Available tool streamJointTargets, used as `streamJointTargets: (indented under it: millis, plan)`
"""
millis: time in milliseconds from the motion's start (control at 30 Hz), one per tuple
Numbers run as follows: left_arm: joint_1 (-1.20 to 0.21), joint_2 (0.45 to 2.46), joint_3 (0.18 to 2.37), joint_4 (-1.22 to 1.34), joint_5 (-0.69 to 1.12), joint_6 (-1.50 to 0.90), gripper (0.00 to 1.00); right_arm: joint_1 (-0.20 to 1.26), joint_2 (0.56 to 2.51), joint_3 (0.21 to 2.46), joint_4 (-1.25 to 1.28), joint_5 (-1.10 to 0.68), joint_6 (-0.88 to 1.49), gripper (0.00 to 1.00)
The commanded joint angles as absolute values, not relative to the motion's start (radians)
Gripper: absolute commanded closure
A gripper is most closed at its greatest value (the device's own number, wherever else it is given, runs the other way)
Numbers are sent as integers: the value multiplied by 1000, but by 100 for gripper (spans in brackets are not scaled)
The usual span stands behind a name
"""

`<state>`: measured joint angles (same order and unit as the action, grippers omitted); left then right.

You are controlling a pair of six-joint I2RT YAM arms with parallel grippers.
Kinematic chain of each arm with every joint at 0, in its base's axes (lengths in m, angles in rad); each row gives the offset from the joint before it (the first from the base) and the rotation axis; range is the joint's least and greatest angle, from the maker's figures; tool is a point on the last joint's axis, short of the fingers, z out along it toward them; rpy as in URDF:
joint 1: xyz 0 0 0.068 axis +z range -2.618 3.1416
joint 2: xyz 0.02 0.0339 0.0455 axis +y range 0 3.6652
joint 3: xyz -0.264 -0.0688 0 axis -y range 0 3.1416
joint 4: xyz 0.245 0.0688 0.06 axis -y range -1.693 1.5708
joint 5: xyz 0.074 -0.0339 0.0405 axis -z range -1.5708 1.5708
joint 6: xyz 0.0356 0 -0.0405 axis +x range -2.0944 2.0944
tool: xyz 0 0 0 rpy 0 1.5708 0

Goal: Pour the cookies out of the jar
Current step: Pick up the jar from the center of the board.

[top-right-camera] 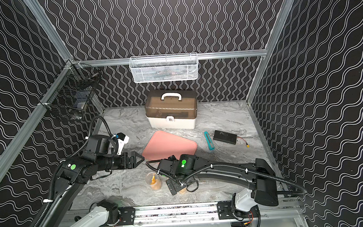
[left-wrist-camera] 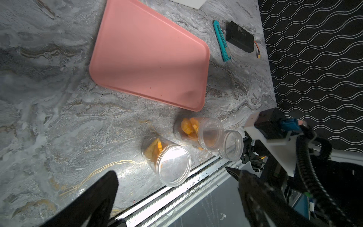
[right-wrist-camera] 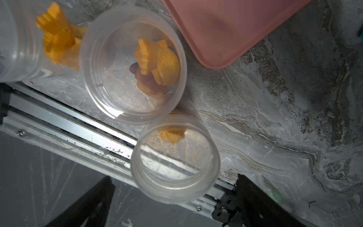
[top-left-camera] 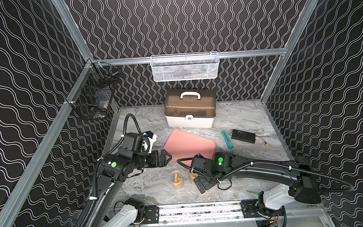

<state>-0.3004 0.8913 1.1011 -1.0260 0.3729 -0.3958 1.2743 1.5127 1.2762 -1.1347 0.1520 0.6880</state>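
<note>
Three open jars point(left-wrist-camera: 198, 131) stand upright at the front edge of the table point(top-left-camera: 241, 119), just in front of a pink tray point(top-left-camera: 189, 143). The cookies point(right-wrist-camera: 157, 62) are still inside them.

Left gripper point(top-left-camera: 167, 156) hovers by the tray's corner, jaws wide and empty.

Right gripper point(right-wrist-camera: 173, 184) hangs over the jars, jaws wide, apparently touching none.

Robot test cell, aluminium frame point(top-left-camera: 130, 60), patterned walls point(top-left-camera: 181, 21), marble tabletop point(top-left-camera: 241, 119)

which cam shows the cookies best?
Right wrist: the cookies are close and sharp, their ridged shapes visible through the open jars. Left wrist shows them smaller, through jar walls. Top views show only orange blur in two jars; the right arm largely covers the rest.
</note>
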Motion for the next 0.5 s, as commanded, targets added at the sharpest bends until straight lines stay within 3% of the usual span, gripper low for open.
streamJointTargets:
  millis: [0, 467]
  plan:
    - [-302, 893, 1111, -1043, 362, -385, 1, 1266, 1511, 1256, -1119, 167, 698, 0]
    - [-304, 892, 1109, -1051, 352, -379, 1, 1209, 1532, 1194, -1034, 106, 666, 1]
